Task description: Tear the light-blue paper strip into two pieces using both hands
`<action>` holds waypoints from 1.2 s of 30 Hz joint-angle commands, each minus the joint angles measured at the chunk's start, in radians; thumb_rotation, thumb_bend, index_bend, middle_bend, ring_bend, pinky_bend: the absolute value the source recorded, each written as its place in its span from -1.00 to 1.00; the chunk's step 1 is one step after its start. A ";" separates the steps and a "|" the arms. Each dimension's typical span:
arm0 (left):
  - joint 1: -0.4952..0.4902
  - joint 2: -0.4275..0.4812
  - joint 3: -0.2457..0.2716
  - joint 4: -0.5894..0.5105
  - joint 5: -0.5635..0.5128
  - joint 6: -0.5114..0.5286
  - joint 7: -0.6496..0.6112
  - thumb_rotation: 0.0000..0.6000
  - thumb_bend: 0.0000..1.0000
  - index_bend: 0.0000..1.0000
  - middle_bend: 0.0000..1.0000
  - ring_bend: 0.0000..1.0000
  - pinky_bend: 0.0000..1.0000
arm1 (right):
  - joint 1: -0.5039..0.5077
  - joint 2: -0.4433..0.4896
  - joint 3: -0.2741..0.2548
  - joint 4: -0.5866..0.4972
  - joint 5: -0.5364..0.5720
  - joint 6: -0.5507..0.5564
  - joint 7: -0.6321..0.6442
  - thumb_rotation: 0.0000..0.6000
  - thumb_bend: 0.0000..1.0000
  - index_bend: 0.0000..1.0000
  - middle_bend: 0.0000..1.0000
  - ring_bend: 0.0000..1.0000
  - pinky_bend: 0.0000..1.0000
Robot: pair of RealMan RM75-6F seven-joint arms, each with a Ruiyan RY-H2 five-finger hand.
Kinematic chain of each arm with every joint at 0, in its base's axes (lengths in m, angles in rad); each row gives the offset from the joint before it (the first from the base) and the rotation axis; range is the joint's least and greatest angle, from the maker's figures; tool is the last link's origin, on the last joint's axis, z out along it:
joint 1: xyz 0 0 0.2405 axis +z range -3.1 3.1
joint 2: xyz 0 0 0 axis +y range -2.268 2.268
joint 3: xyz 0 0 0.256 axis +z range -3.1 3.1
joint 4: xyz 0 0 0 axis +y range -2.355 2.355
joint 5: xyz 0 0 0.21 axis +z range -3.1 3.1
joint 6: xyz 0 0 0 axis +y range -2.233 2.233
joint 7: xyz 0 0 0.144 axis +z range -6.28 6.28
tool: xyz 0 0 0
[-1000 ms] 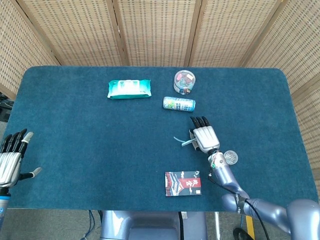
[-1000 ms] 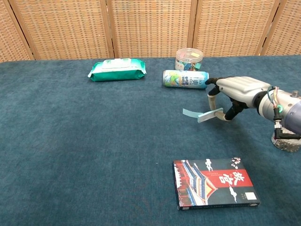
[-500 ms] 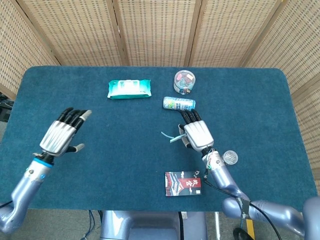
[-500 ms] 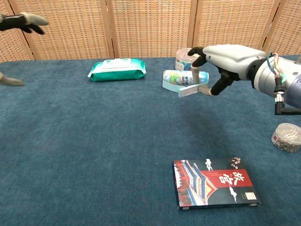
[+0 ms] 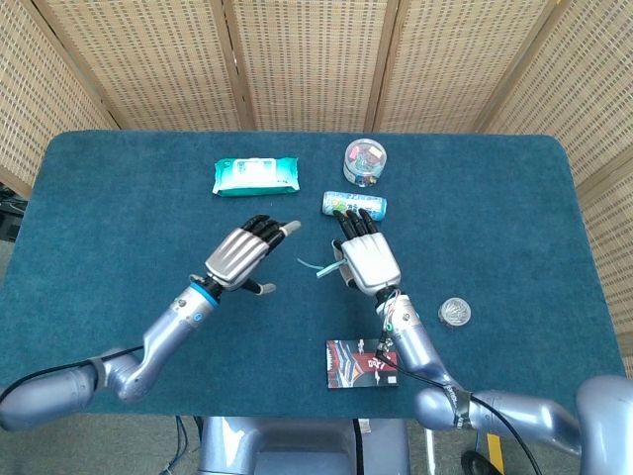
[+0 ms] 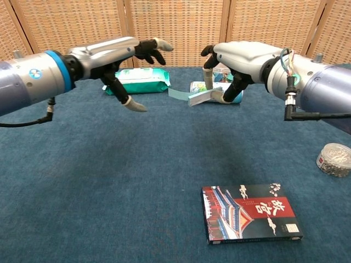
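Observation:
The light-blue paper strip (image 6: 189,97) hangs in the air above the table, its free end (image 5: 315,267) pointing left. My right hand (image 6: 236,57) pinches its right end between thumb and finger; from the head view that hand (image 5: 364,259) sits at mid-table. My left hand (image 6: 118,60) is raised a short way left of the strip's free end, its fingers apart and holding nothing. In the head view the left hand (image 5: 242,255) stays clear of the strip.
A green wipes pack (image 5: 256,176), a lying can (image 5: 354,205) and a clear round tub (image 5: 365,161) stand at the back. A red patterned box (image 6: 252,212) lies near the front edge, a small round tin (image 6: 334,159) to the right.
My left arm has swung in from the far left to just left of the strip. The right hand has lifted the strip higher and carried it leftward.

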State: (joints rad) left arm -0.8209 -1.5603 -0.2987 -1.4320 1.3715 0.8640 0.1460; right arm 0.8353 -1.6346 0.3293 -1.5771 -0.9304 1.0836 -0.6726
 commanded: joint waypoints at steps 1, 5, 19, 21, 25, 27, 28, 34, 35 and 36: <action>-0.031 -0.031 -0.012 0.016 -0.023 -0.017 -0.016 1.00 -1.00 -0.89 -0.63 -0.66 -0.78 | 0.005 -0.002 -0.001 -0.005 0.009 0.007 -0.002 1.00 0.14 0.22 -0.87 -1.00 -1.00; -0.056 -0.058 -0.011 0.023 -0.043 -0.025 -0.029 1.00 -1.00 -0.89 -0.45 -0.53 -0.74 | 0.008 0.004 -0.006 -0.018 0.009 0.017 0.000 1.00 0.14 0.22 -0.87 -1.00 -1.00; -0.087 -0.134 0.004 0.117 -0.021 0.065 -0.036 1.00 -1.00 -0.55 0.60 0.40 0.34 | 0.011 0.024 -0.027 -0.050 0.012 0.047 -0.006 1.00 0.23 0.22 -0.87 -1.00 -1.00; -0.090 -0.137 0.005 0.129 -0.019 0.078 -0.020 1.00 -1.00 -0.52 0.61 0.41 0.35 | 0.011 0.028 -0.028 -0.053 0.014 0.049 -0.006 1.00 0.24 0.22 -0.87 -1.00 -1.00; -0.093 -0.138 0.006 0.137 -0.022 0.091 0.000 1.00 -1.00 -0.49 0.62 0.41 0.35 | 0.013 0.033 -0.029 -0.058 0.013 0.053 -0.005 1.00 0.24 0.22 -0.87 -1.00 -1.00; -0.095 -0.137 0.006 0.140 -0.025 0.093 0.011 1.00 -0.93 -0.42 0.64 0.43 0.35 | 0.013 0.036 -0.030 -0.060 0.014 0.055 -0.005 1.00 0.24 0.22 -0.87 -1.00 -1.00; -0.095 -0.137 0.007 0.141 -0.026 0.095 0.016 1.00 -0.89 -0.39 0.65 0.44 0.36 | 0.013 0.037 -0.030 -0.061 0.015 0.056 -0.004 1.00 0.24 0.22 -0.87 -1.00 -1.00; -0.099 -0.145 0.002 0.157 -0.045 0.104 0.031 1.00 -0.59 -0.21 0.73 0.52 0.44 | 0.013 0.044 -0.035 -0.065 0.016 0.055 -0.001 1.00 0.24 0.22 -0.87 -1.00 -1.00; -0.100 -0.145 0.002 0.156 -0.047 0.102 0.030 1.00 -0.54 -0.19 0.74 0.52 0.45 | 0.014 0.044 -0.036 -0.066 0.016 0.055 -0.001 1.00 0.24 0.22 -0.87 -1.00 -1.00; -0.102 -0.145 0.002 0.155 -0.051 0.099 0.032 1.00 -0.50 -0.18 0.74 0.52 0.45 | 0.014 0.044 -0.037 -0.066 0.016 0.056 -0.001 1.00 0.24 0.22 -0.87 -1.00 -1.00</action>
State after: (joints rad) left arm -0.9210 -1.7050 -0.2965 -1.2764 1.3234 0.9654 0.1774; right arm 0.8493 -1.5903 0.2927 -1.6426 -0.9148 1.1393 -0.6735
